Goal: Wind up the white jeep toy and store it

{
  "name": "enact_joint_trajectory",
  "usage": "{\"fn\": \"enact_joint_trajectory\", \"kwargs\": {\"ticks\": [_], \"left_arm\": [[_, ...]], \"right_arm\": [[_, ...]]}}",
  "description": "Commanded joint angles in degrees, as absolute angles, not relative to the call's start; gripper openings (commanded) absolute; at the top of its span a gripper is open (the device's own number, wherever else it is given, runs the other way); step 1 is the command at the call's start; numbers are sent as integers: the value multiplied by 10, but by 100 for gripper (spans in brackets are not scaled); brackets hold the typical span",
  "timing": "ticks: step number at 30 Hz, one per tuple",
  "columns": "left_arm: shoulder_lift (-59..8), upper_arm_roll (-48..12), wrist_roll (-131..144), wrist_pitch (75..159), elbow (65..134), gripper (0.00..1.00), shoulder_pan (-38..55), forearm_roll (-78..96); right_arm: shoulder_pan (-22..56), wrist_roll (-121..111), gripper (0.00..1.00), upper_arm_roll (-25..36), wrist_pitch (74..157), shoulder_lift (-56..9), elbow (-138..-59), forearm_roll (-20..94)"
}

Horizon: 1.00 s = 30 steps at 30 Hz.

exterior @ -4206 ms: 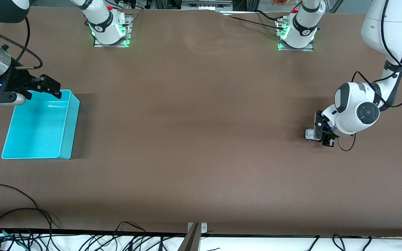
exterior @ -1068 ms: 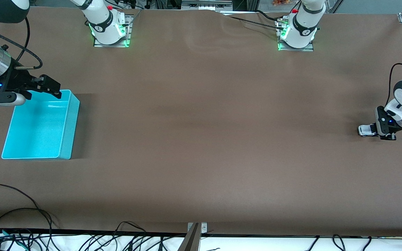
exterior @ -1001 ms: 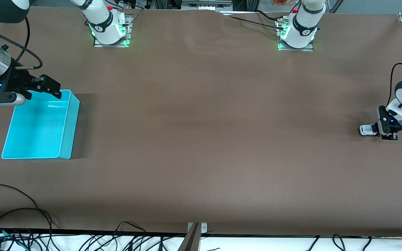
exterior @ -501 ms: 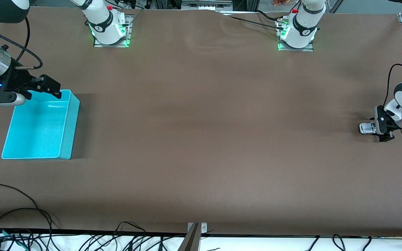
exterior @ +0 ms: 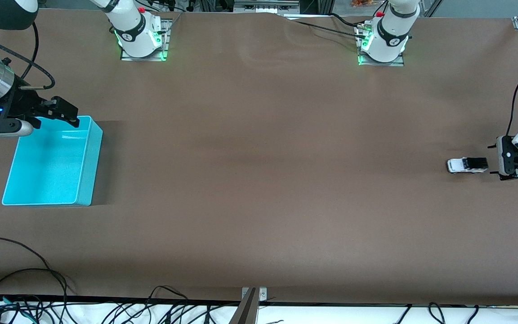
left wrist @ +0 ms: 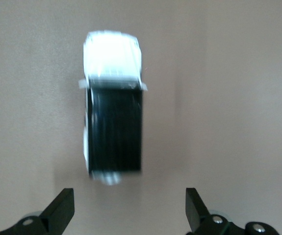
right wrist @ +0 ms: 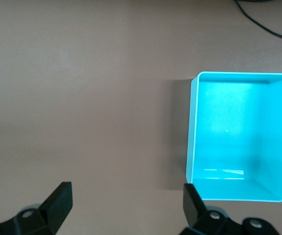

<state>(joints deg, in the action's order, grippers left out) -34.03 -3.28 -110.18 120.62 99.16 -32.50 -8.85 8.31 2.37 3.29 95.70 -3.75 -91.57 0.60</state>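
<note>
Jeep (exterior: 467, 165) sits free on the table (exterior: 259, 180), just beside the left end effector (exterior: 506, 164), jaws wide; right end effector (exterior: 56, 112) waits wide over the bin (exterior: 86, 180).

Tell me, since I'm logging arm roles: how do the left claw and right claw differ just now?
The left claw is low beside the white jeep toy; the right claw hangs over the turquoise bin's rim. The left has its toy close by; the right waits. Both are open and empty.

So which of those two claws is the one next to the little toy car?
The left gripper, at the left arm's end of the table, open just beside the white jeep toy. The right gripper hangs open over the turquoise bin.
</note>
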Motion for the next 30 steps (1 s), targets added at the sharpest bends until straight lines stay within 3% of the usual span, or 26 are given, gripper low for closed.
{"fn": "enact_joint_trajectory", "kwargs": {"ticks": [1, 15, 30], "left_arm": [[-309, -64, -1025, 1150, 990, 100, -330, -93], [-307, -140, -797, 1004, 907, 100, -329, -42], [-280, -273, -500, 866, 865, 100, -330, -42]], "right_arm": [[83, 19, 100, 33, 947, -40, -904, 10], [83, 19, 100, 33, 947, -40, -904, 9], [83, 18, 100, 33, 947, -40, -904, 9]]}}
